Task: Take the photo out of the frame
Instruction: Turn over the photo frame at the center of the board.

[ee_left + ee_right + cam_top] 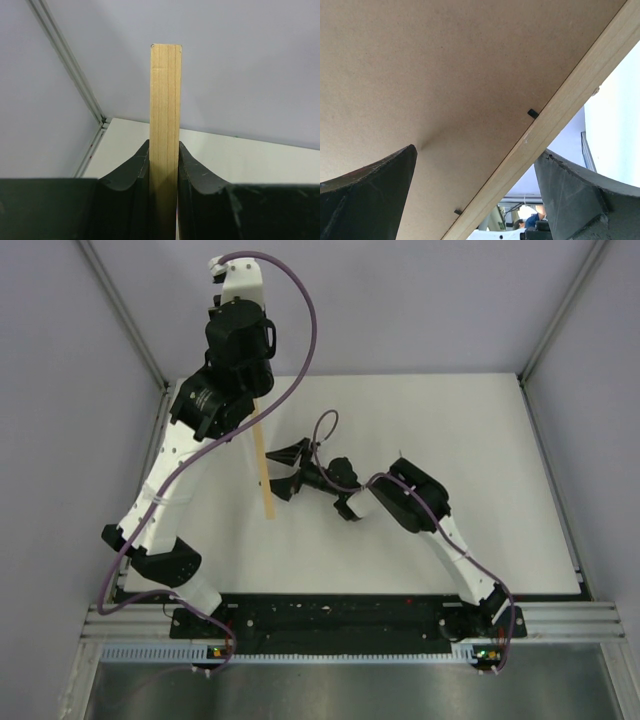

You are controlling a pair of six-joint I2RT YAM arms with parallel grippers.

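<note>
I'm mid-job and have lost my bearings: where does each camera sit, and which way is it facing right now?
Top external: above and behind the bases, looking down on the table; both arms show, with the frame on edge between them.
Left wrist: on the left gripper, looking along its jaws, shut on the frame's wooden edge; wall beyond.
Right wrist: on the right gripper, facing the frame's brown back close up; open jaws at both sides.
Shared: all three show the frame.
</note>
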